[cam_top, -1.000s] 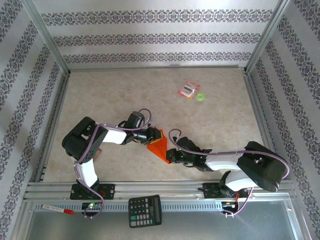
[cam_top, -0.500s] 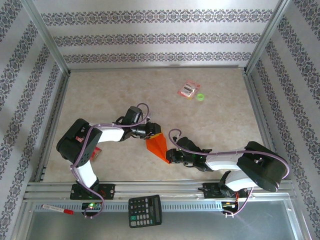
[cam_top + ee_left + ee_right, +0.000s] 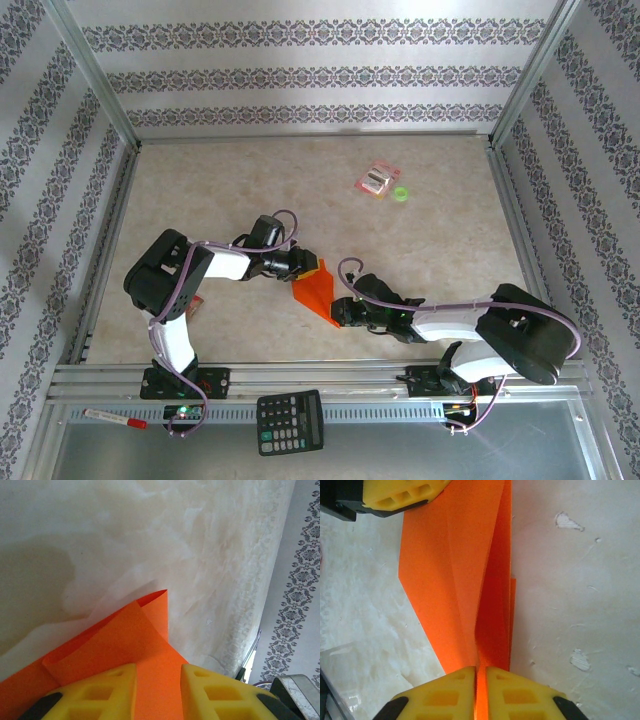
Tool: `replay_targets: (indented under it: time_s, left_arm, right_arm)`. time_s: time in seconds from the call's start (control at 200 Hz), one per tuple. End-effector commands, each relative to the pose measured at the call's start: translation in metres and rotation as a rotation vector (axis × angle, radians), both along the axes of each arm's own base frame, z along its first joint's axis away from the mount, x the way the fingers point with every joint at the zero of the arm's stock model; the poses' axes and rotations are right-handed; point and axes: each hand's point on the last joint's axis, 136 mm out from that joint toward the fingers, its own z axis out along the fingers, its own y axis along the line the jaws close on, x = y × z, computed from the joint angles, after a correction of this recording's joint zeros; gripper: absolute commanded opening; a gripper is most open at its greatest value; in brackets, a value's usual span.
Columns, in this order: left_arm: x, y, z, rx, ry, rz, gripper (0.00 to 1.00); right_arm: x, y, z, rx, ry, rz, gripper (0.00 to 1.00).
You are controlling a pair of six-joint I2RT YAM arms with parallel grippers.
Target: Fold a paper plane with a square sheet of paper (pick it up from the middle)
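centrally, the partly folded paper plane sat on the desk between both arms. the right gripper pinched its narrow end, leaving the tip showing. the left gripper stood over the wide end, jaws partly apart; contact was indeterminable, with the fingers cropped.

Robot lab test cell, marbled desk boxed in by aluminium frame, patterned wallpaper panels at 9, 12 and 3 o'clock, left arm and right arm bolted to slotted rail at 6 o'clock, calculator and pen on steel shelf
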Motion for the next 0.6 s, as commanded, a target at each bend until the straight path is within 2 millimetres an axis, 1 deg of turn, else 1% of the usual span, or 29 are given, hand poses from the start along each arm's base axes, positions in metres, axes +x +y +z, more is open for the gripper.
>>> replay_targets:
  time_s: [0.0, 0.135, 0.305, 0.455, 0.595]
  left_arm:
    - [-0.006, 0.011, -0.02, 0.043, 0.016, 0.0, 0.29]
    - [-0.007, 0.013, -0.025, 0.045, 0.022, 0.004, 0.29]
    - [-0.009, 0.015, -0.027, 0.047, 0.025, 0.005, 0.28]
    - [-0.009, 0.015, -0.029, 0.05, 0.027, 0.003, 0.27]
    - [-0.011, 0.016, -0.032, 0.058, 0.035, -0.001, 0.26]
  right_arm:
    - [-0.004, -0.004, 0.001, 0.001, 0.004, 0.012, 0.16]
    - [-0.009, -0.007, 0.002, -0.019, -0.012, 0.036, 0.2]
    - [-0.021, -0.014, -0.002, -0.072, -0.014, 0.066, 0.24]
    - [-0.026, -0.019, -0.005, -0.104, -0.011, 0.076, 0.24]
    - [-0.022, -0.021, -0.005, -0.118, -0.021, 0.06, 0.17]
